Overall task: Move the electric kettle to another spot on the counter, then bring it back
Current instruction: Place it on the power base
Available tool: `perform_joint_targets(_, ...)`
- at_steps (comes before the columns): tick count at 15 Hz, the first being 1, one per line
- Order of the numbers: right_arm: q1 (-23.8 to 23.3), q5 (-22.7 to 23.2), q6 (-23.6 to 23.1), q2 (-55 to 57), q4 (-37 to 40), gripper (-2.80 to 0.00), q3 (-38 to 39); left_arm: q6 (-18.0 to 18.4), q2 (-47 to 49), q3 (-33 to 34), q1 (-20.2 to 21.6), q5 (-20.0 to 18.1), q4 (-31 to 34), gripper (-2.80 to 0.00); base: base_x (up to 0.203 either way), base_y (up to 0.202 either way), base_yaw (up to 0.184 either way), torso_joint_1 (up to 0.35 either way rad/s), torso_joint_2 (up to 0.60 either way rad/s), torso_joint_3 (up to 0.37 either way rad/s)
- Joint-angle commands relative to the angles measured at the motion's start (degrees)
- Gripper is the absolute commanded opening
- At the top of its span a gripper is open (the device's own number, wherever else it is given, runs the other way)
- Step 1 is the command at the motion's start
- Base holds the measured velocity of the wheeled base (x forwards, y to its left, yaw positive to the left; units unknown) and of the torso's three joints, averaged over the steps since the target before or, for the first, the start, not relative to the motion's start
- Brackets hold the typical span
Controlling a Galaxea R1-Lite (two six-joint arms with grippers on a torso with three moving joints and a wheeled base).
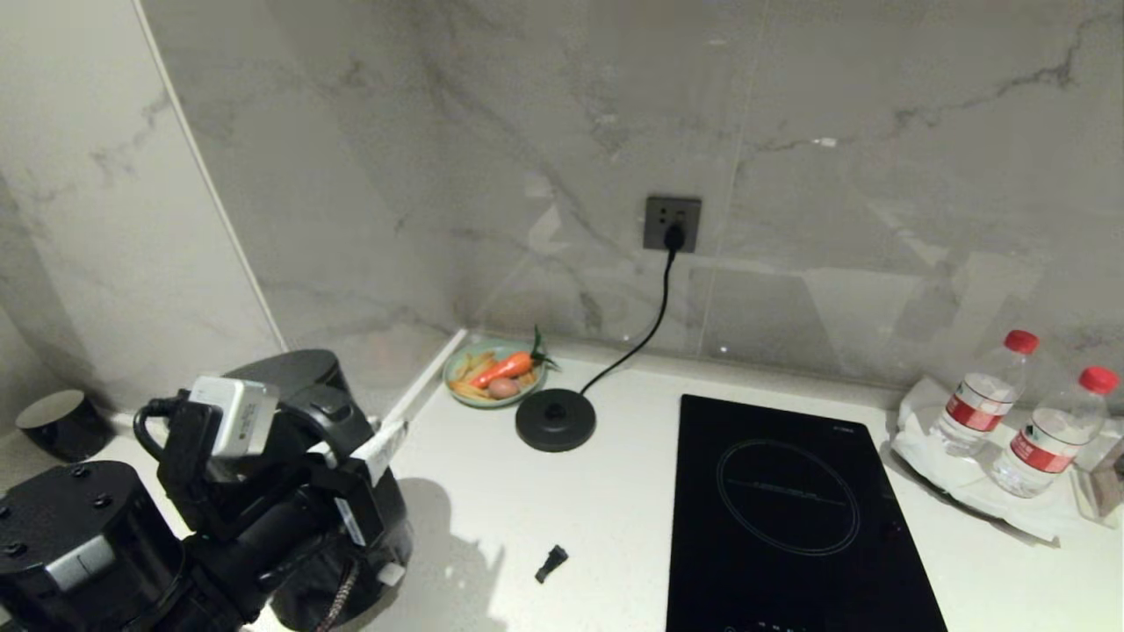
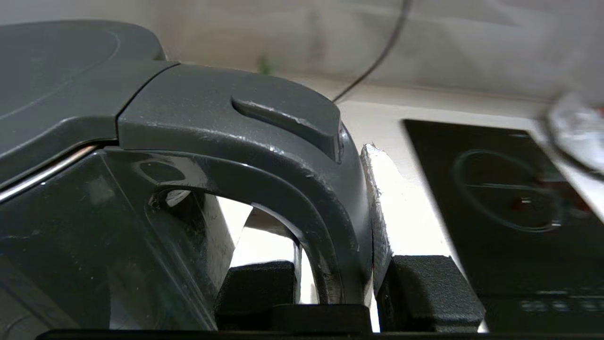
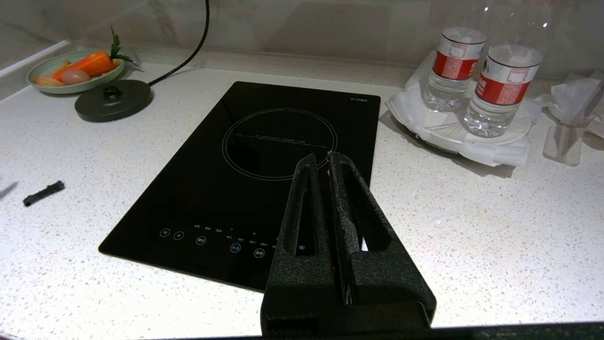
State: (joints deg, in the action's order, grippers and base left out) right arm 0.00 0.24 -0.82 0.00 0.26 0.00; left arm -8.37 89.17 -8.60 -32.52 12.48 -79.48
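The electric kettle (image 1: 294, 369), glossy black with a flat lid, is at the left of the white speckled counter (image 1: 544, 509), off its base disc (image 1: 555, 420). My left arm hides most of it. My left gripper (image 1: 351, 443) is shut on the kettle's loop handle (image 2: 283, 156): one white-padded finger (image 2: 382, 208) presses the handle's outer side and the other sits inside the loop. I cannot tell whether the kettle's bottom rests on the counter. My right gripper (image 3: 321, 158) hangs shut and empty above the front edge of the hob (image 3: 264, 156).
The corded base disc sits near the wall beside a green plate of vegetables (image 1: 494, 373). The black hob (image 1: 790, 509) lies to the right, with two water bottles (image 1: 983, 395) on a white tray beyond it. A small black piece (image 1: 551, 562) lies on the counter. A black cup (image 1: 61, 421) stands far left.
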Motion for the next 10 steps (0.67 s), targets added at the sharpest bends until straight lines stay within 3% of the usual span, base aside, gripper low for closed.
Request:
perform_joint_targets(1,0.00,0.02,0.03,0.00,0.01,-2.80,0.00,-0.06,3.52,-2.93,-1.90,0.17,-0.41,-2.80,0.000,0.000,0.000,0.000,0.00,0.000)
perform_joint_targets(7,0.00,0.02,-0.06,0.00,0.01,-2.80,0.00,0.07,5.30,-9.54,-4.48,0.53,3.88,-2.80,0.000,0.000,0.000,0.000,0.00,0.000)
perform_joint_targets(10,0.00,0.02,-0.06,0.00,0.01,-2.80,0.00,0.11,6.52,-14.55,-4.56,2.87,7.65,-2.80,0.000,0.000,0.000,0.000,0.00,0.000)
